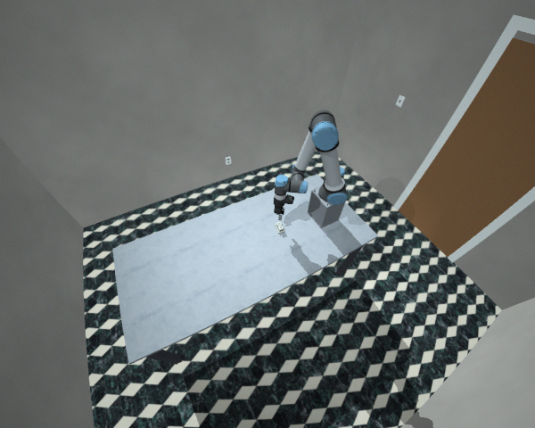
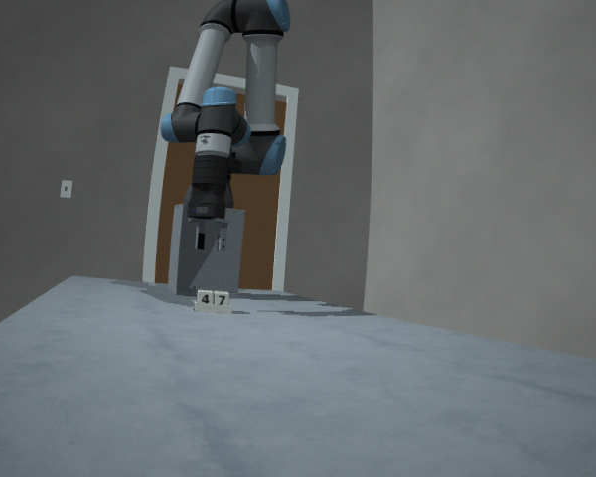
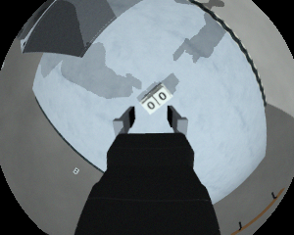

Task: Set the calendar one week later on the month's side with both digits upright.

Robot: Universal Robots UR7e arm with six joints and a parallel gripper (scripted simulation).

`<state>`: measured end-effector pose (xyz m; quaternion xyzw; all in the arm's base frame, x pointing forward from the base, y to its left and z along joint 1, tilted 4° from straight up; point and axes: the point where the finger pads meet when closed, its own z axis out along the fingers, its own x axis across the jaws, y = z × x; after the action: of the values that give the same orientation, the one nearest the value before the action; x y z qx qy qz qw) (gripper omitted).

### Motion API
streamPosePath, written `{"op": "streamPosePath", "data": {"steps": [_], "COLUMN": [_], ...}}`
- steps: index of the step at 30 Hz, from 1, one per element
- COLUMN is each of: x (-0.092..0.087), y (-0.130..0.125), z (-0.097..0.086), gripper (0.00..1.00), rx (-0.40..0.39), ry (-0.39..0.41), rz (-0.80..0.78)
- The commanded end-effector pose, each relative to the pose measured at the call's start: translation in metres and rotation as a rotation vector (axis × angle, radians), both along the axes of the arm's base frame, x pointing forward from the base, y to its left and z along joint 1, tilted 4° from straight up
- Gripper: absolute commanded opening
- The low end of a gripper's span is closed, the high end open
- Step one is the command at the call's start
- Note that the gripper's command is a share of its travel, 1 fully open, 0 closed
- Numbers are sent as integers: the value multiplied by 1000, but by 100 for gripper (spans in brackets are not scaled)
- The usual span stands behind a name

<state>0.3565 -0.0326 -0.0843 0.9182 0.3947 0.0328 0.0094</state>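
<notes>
— Pale tray [image 2: 212, 308] with both cubes: where is it?

— Near the worktop's far edge, before the pedestal [image 2: 183, 246]; I read 4 and 7.

— Arm pose?

— I see the wrist pointing down, gripper [image 2: 210, 239] spread wide and empty above the cubes [image 3: 155, 100].

the left cube [image 2: 204, 299] in the tray [image 2: 212, 309] shows a black "4" on the face turned to the exterior view, and the right cube [image 2: 221, 299], touching it, shows a black "7", both digits upright, so that side reads "47". in the wrist view the top faces of the two cubes each carry a rounded mark that looks like "0", though it is too small to be sure. no month name can be read on the tray.
</notes>
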Motion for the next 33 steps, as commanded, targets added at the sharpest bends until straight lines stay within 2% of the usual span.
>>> {"op": "streamPosePath", "data": {"steps": [1, 14, 16, 23, 33], "x": [1, 3, 3, 5, 6], "y": [0, -2, -2, -4, -6], "z": [-4, -16, -16, -22, -25], "gripper": [100, 100, 100, 100, 100], "rx": [9, 35, 35, 49, 56], "ry": [0, 4, 4, 6, 6], "rz": [-151, -546, -546, -763, -875]}}
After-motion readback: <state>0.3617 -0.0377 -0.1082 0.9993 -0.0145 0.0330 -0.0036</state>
